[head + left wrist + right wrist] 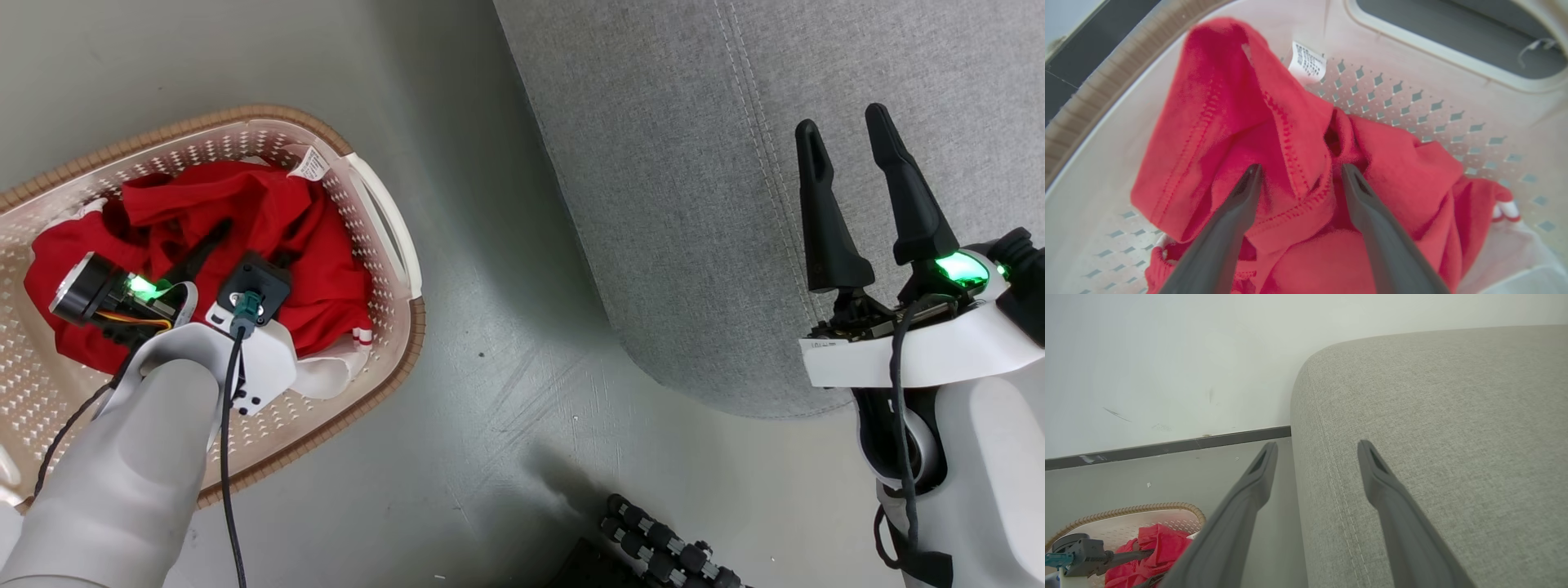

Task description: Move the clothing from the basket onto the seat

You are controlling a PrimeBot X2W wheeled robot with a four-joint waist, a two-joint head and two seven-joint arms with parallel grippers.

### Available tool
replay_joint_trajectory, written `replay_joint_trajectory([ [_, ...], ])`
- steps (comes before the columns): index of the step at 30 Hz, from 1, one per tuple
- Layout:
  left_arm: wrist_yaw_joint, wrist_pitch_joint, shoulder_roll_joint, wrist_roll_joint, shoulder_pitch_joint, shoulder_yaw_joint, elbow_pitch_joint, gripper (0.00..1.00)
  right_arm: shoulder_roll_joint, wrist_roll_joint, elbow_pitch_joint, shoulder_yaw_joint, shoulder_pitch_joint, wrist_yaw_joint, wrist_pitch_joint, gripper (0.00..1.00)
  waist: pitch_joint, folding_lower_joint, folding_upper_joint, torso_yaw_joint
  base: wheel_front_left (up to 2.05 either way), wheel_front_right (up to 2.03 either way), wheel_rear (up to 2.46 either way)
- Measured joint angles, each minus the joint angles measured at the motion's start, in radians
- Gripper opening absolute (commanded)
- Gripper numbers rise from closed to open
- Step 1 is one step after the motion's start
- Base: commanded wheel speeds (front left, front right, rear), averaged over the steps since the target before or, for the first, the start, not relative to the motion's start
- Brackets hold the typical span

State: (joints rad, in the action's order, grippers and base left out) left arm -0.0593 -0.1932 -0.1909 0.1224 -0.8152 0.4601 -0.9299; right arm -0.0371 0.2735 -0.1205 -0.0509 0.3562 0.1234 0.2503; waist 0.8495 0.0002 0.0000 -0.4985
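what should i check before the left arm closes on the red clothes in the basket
1. left gripper jaws open: ok
2. fold of clothing between them: ok
3. jaws away from the basket wall: ok
4. only one garment in the bite: cannot tell
5. right gripper open, over the seat, away from the basket: ok

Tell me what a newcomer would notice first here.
The bright red clothing heaped in the cream basket on the floor at the left, with the left gripper down in it, open, a fold between its fingers. At the right, the big grey seat, with the right gripper open above its near edge.
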Motion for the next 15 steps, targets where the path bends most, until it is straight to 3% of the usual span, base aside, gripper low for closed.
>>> replay_joint_trajectory([
  [1,0.000,0.000,0.001,0.000,0.000,0.000,-0.004,1.00,0.000,0.000,0.000,-0.002,0.000,0.000,0.002,1.00,0.003,0.0000,0.0000,-0.002,0.00,0.00,0.00],
  [2,0.000,0.000,0.003,0.000,0.000,0.000,-0.008,0.78,0.000,0.001,0.001,-0.003,0.000,0.000,0.005,1.00,0.005,0.0000,0.0000,-0.003,0.00,0.00,0.00],
  [3,-0.001,0.001,0.006,-0.001,-0.001,-0.002,-0.012,0.46,0.000,0.003,0.001,-0.003,0.001,0.000,0.005,1.00,0.007,0.0000,0.0000,-0.005,0.00,0.00,0.00],
  [4,-0.005,0.007,0.010,-0.005,-0.003,-0.003,-0.017,0.28,0.000,0.005,0.002,-0.003,0.001,0.000,0.005,1.00,0.009,0.0000,0.0000,-0.006,0.00,0.00,0.00],
  [5,-0.007,0.007,0.014,-0.006,-0.005,-0.005,-0.021,0.00,0.000,0.007,0.002,-0.003,0.001,0.000,0.005,1.00,0.011,0.0000,0.0000,-0.007,0.00,0.00,0.00],
  [15,-0.014,0.002,0.037,-0.016,-0.025,-0.007,-0.037,0.00,0.000,0.007,0.024,-0.012,0.031,0.000,0.005,1.00,0.015,-0.0001,0.0000,-0.010,0.00,0.00,0.00],
])
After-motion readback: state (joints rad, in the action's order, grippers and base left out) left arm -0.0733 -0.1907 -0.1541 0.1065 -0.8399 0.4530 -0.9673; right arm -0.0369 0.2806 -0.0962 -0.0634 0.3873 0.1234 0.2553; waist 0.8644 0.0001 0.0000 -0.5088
